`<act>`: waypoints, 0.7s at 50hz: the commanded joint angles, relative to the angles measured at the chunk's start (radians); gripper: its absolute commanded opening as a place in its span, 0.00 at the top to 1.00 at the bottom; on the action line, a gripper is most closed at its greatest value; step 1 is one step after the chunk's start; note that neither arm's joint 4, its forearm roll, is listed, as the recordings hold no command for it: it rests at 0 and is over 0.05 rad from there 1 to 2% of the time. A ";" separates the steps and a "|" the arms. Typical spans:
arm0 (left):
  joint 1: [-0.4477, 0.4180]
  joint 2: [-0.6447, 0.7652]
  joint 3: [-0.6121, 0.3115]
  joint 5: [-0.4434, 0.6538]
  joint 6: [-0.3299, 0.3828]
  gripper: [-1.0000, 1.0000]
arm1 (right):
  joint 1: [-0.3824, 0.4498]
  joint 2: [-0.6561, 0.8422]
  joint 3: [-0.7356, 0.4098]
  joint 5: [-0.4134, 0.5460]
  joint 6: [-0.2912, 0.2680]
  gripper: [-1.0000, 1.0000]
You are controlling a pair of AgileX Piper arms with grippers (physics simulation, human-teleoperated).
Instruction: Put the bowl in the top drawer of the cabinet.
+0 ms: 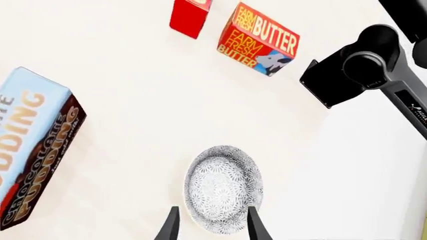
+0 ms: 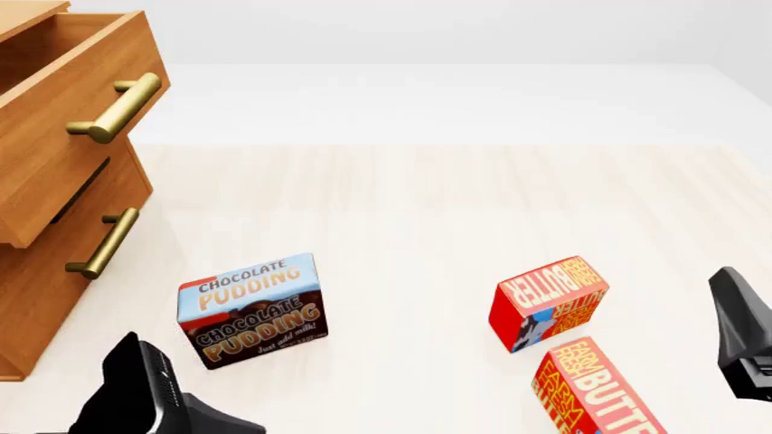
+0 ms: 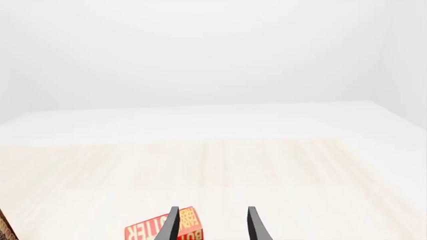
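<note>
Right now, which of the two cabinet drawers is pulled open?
The top drawer, upper brass handle: its front juts out past the lower drawer, and its open inside shows at the top edge. The lower drawer sits closed.

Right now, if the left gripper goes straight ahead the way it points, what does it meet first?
Most likely the bowl: in the left wrist view it sits right between the open fingertips of the left gripper. Depth to it is unclear.

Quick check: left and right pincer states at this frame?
Left pincer: open, fingers apart over the bowl, holding nothing.
Right pincer: open, holding nothing, a butter box beyond it.
</note>
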 commanded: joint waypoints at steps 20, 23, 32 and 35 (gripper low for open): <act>0.006 0.069 0.034 -0.100 0.002 0.00 | -0.008 0.003 0.000 0.004 -0.003 0.00; 0.011 0.059 0.038 -0.098 0.002 0.00 | -0.009 0.003 0.000 0.004 -0.004 0.00; 0.017 0.060 0.052 -0.114 0.007 0.00 | -0.011 0.003 0.000 0.004 -0.004 0.00; 0.019 0.063 0.057 -0.122 0.008 0.00 | -0.012 0.004 0.000 0.005 -0.005 0.00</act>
